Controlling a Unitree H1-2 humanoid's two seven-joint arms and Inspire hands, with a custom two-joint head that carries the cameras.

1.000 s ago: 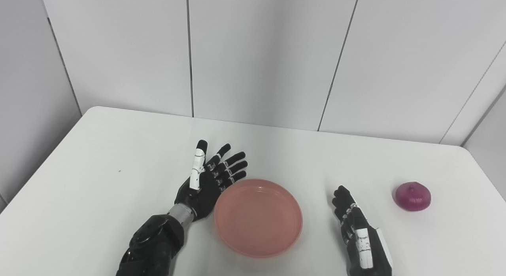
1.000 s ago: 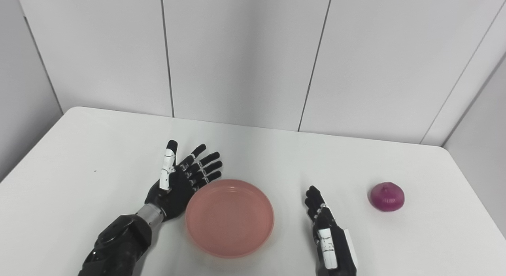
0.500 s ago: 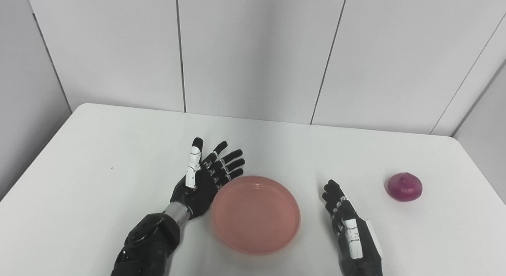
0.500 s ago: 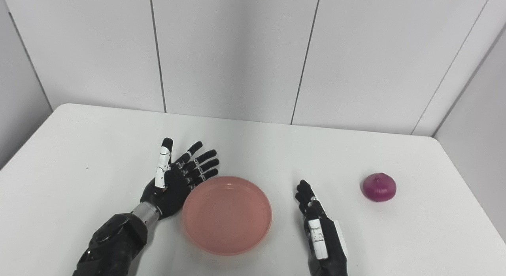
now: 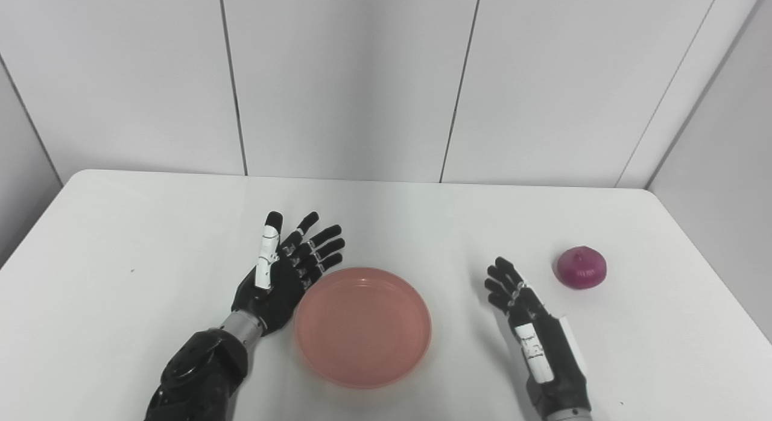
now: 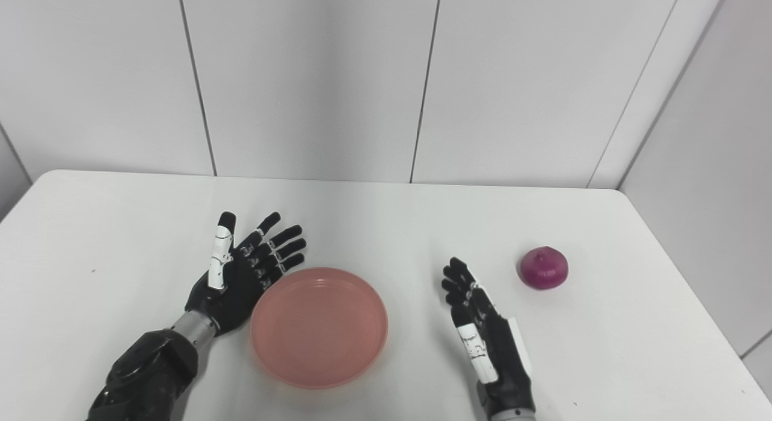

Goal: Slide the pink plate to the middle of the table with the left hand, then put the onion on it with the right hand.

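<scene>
Lying between hands, pink plate (image 5: 362, 324), onion (image 5: 581, 268) right

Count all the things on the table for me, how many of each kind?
plate: 1, pink
onion: 1, purple
robot hands: 2, the left hand beside the plate and the right hand between plate and onion, both open
Total: 4
</scene>
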